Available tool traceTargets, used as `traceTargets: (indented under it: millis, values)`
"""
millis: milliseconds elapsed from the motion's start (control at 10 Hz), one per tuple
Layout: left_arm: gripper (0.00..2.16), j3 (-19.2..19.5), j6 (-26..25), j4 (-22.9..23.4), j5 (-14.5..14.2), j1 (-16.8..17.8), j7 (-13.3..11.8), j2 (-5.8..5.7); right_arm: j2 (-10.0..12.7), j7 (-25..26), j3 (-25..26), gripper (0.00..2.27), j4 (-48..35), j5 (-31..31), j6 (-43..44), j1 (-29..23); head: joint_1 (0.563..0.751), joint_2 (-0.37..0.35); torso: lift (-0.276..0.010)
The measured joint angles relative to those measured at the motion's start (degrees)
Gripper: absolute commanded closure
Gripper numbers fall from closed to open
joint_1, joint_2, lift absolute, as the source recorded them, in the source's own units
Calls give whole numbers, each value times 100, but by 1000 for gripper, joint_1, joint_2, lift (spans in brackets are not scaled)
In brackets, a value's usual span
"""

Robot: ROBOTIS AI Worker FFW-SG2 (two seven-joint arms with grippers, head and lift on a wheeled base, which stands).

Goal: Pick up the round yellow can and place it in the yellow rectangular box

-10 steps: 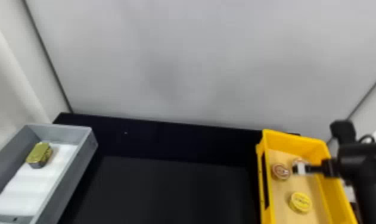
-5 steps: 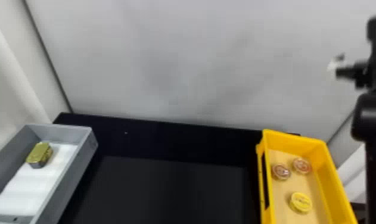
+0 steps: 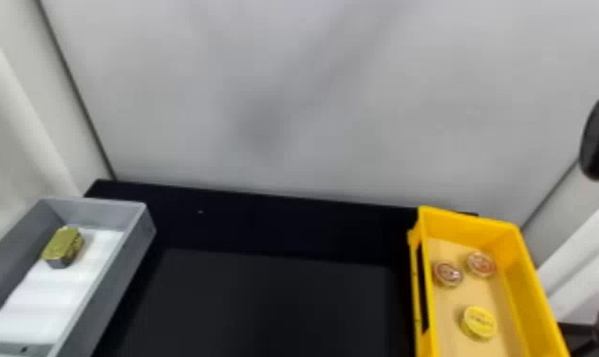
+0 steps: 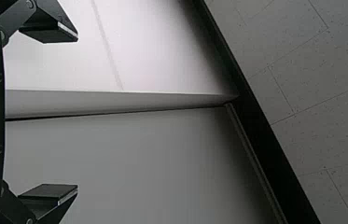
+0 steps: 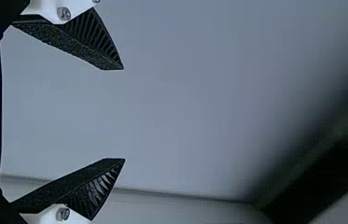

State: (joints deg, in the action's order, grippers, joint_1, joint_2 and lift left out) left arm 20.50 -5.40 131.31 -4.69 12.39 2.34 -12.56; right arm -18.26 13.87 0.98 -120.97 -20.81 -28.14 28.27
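Black 2-fingered right end effector [image 5: 124,114] and left end effector [image 4: 76,113]: fingers wide apart, nothing held. Head view, 4 o'clock: round yellow can [image 3: 479,323] in yellow rectangular plastic box [image 3: 521,285], 6 o'clock from 2 round red-topped cans [image 3: 448,274].

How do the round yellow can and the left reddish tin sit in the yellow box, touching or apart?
Apart. The head view shows bare tan box floor between the round yellow can and the left reddish tin.
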Motion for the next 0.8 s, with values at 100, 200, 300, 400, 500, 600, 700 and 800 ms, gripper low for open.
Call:
traceTargets:
  millis: [100, 200, 300, 400, 500, 600, 700, 800]
  values:
    - [136, 11, 14, 0, -22, 15, 8, 7, -33, -15, -104, 88, 229, 170, 664, 298, 694, -78, -7]
    - [136, 8, 25, -7, -36, 33, 16, 9, -35, -19, -224, 88, 371, 312, 1056, 532, 694, -78, -7]
    - [136, -6, 35, -20, -47, 54, 26, 10, -35, -11, -399, 88, 461, 448, 1405, 769, 694, -78, -7]
    - [136, -22, 37, -30, -54, 62, 36, 9, -53, 10, -545, 88, 479, 521, 1648, 915, 694, -78, -7]
    - [136, -41, 36, -44, -58, 66, 47, 2, -76, 25, -636, 87, 457, 569, 1821, 982, 694, -78, -7]
    - [136, -61, 32, -58, -59, 67, 60, -10, -95, 41, -680, 87, 416, 608, 1947, 988, 694, -78, -7]
    - [136, -77, 30, -74, -62, 65, 75, -20, -105, 62, -711, 87, 390, 633, 2026, 956, 694, -78, -7]
    - [136, -86, 58, -107, -76, 56, 85, -25, -107, 88, -755, 87, 388, 646, 2058, 924, 694, -78, -7]
